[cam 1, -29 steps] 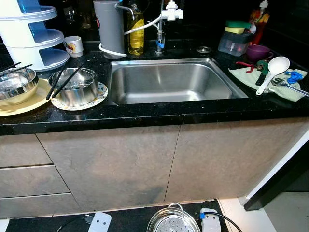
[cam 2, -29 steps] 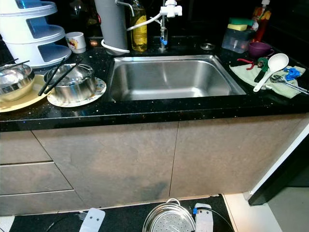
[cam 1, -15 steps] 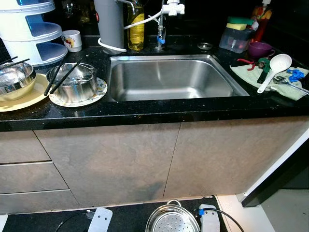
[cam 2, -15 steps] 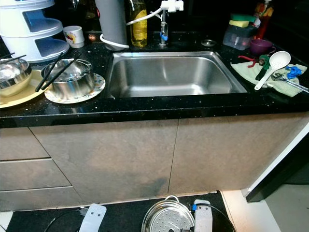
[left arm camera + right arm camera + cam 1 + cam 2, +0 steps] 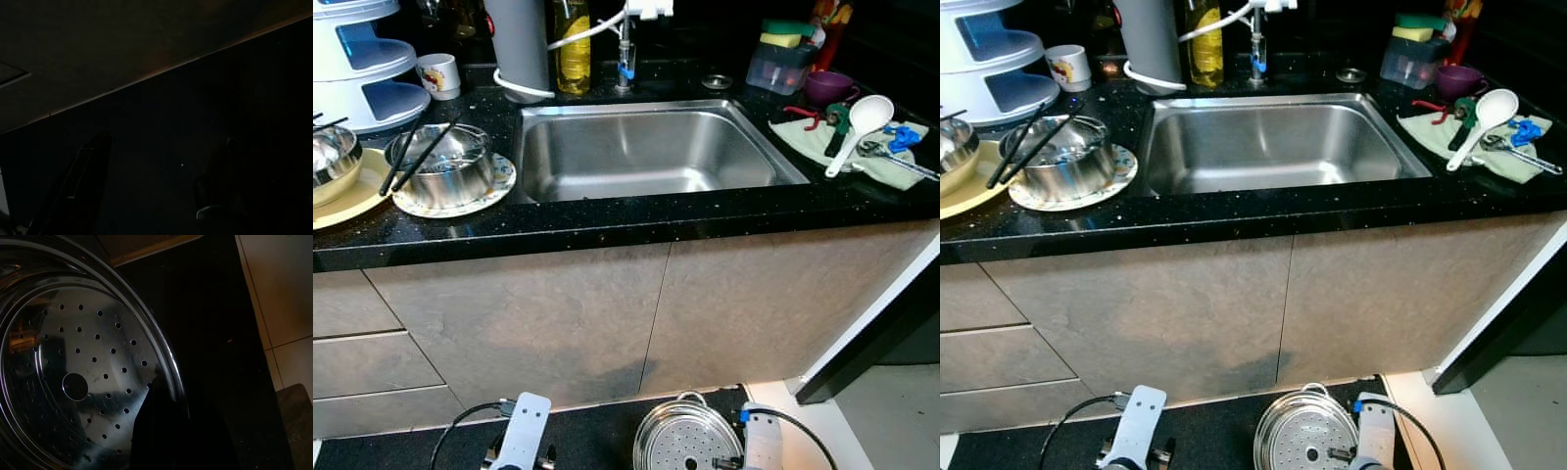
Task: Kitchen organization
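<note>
The right gripper [image 5: 161, 431] grips the rim of the steamer tray [image 5: 1306, 436], a black finger [image 5: 164, 421] lying over its perforated steel; the tray hangs low before the cabinet [image 5: 607, 313], below the sink [image 5: 646, 152]; the left gripper [image 5: 146, 191] hangs beside it over dark floor, fingers [image 5: 80, 181] spread with nothing between them. Above the cabinet runs the black counter [image 5: 607, 220] with the sink set in it; left of the sink, a steel bowl [image 5: 440, 166] with chopsticks [image 5: 416, 157] sits on a patterned plate [image 5: 494, 186], and further left a second bowl [image 5: 328, 162] on a yellow plate [image 5: 352, 201]; right of the sink, a white ladle [image 5: 857, 127] lies on a cloth [image 5: 813, 142]; behind the sink stand a grey jug [image 5: 517, 44], an oil bottle [image 5: 573, 49] and a tap [image 5: 626, 49].
</note>
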Tool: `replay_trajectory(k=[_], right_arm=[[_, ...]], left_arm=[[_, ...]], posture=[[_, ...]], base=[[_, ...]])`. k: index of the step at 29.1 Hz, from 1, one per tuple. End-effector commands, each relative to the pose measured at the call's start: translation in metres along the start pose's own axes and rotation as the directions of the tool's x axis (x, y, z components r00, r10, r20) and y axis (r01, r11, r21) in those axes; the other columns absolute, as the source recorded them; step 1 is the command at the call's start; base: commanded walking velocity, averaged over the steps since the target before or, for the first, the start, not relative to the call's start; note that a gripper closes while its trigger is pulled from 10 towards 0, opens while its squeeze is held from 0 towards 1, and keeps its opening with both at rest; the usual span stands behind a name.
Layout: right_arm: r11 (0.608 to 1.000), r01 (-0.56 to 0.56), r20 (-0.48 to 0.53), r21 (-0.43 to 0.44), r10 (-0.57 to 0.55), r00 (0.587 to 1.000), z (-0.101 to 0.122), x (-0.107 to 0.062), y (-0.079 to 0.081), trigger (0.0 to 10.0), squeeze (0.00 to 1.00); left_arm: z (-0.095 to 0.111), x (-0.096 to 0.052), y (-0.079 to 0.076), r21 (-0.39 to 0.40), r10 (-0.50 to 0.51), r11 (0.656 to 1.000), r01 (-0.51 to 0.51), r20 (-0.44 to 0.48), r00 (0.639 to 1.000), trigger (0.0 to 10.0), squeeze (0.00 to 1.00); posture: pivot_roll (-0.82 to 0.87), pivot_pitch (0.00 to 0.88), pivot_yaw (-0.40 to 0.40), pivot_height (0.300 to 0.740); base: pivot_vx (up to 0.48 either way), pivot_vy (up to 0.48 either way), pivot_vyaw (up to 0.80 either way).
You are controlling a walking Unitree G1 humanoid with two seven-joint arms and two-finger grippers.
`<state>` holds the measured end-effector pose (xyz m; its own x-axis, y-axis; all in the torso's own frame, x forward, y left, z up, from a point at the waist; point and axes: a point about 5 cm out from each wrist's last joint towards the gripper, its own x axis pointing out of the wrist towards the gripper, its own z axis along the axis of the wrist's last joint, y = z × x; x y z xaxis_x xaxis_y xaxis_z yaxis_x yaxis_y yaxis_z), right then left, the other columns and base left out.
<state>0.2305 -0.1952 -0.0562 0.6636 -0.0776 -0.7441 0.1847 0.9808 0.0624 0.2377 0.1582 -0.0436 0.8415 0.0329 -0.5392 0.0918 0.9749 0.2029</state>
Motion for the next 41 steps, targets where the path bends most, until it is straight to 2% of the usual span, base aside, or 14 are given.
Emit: replay_trajectory(k=[1, 4, 7, 11, 16, 24, 25, 29, 37, 41], right_arm=[[1.0, -0.003, -0.069, 0.016, 0.004, 0.998, -0.022, -0.003, 0.001, 10.0, 0.0], [1.0, -0.025, -0.091, 0.019, 0.027, 0.996, -0.028, -0.003, 0.013, 10.0, 0.0], [0.999, -0.036, -0.085, 0.029, 0.039, 0.996, -0.027, -0.003, 0.019, 10.0, 0.0], [0.997, -0.07, -0.079, 0.013, 0.071, 0.994, -0.024, -0.002, 0.03, 10.0, 0.0], [0.997, -0.059, -0.064, 0.04, 0.061, 0.996, -0.021, -0.001, 0.028, 10.0, 0.0], [0.999, -0.05, -0.053, 0.02, 0.051, 0.997, -0.016, -0.001, 0.02, 10.0, 0.0], [0.999, -0.04, -0.052, 0.01, 0.041, 0.998, -0.015, -0.001, 0.014, 10.0, 0.0], [0.999, -0.04, -0.053, -0.014, 0.039, 0.998, -0.013, -0.001, 0.01, 10.0, 0.0], [0.999, -0.042, -0.062, -0.029, 0.04, 0.997, -0.017, -0.001, 0.01, 10.0, 0.0], [0.999, -0.036, -0.058, 0.005, 0.036, 0.998, -0.023, -0.003, 0.01, 10.0, 0.0]], left_arm=[[-0.014, -0.005, 0.007, -0.006, 0.021, 1.0, -0.021, -0.046, 0.999, 10.0, 0.0], [-0.022, -0.011, 0.017, -0.013, 0.053, 0.998, -0.054, -0.036, 0.998, 10.0, 0.0], [-0.023, -0.011, 0.02, -0.005, 0.056, 0.998, -0.056, -0.034, 0.998, 10.0, 0.0], [-0.014, -0.006, 0.028, -0.012, 0.071, 0.997, -0.071, -0.022, 0.997, 10.0, 0.0], [-0.007, -0.003, 0.026, -0.003, 0.058, 0.998, -0.058, -0.014, 0.998, 10.0, 0.0], [-0.002, 0.0, 0.017, -0.004, 0.04, 0.999, -0.04, -0.011, 0.999, 10.0, 0.0], [-0.003, 0.0, 0.015, -0.001, 0.037, 0.999, -0.037, -0.019, 0.999, 10.0, 0.0], [0.0, 0.001, 0.015, 0.008, 0.028, 1.0, -0.028, -0.006, 1.0, 10.0, 0.0], [-0.009, -0.001, 0.019, 0.005, 0.038, 0.999, -0.038, -0.046, 0.998, 10.0, 0.0], [-0.018, -0.006, 0.01, 0.033, 0.01, 0.999, -0.008, -0.055, 0.998, 10.0, 0.0]], posture=[[-0.09, 0.192, -0.073, 0.74], [-0.07, 0.227, -0.051, 0.74], [-0.06, 0.227, -0.045, 0.74], [-0.04, 0.229, -0.021, 0.74], [-0.05, 0.216, -0.008, 0.74], [-0.06, 0.19, -0.014, 0.74], [-0.07, 0.188, -0.023, 0.74], [-0.06, 0.181, -0.031, 0.74], [-0.08, 0.171, -0.024, 0.74], [-0.09, 0.178, -0.003, 0.74]], base=[[0.0, 0.0, 0.0], [0.0, 0.0, 0.0], [0.0, 0.0, 0.0], [0.0, 0.0, 0.0], [0.0, 0.0, 0.0], [0.0, 0.0, 0.0], [0.0, 0.0, 0.0], [0.0, 0.0, 0.0], [0.0, 0.0, 0.0], [0.0, 0.0, 0.0]])
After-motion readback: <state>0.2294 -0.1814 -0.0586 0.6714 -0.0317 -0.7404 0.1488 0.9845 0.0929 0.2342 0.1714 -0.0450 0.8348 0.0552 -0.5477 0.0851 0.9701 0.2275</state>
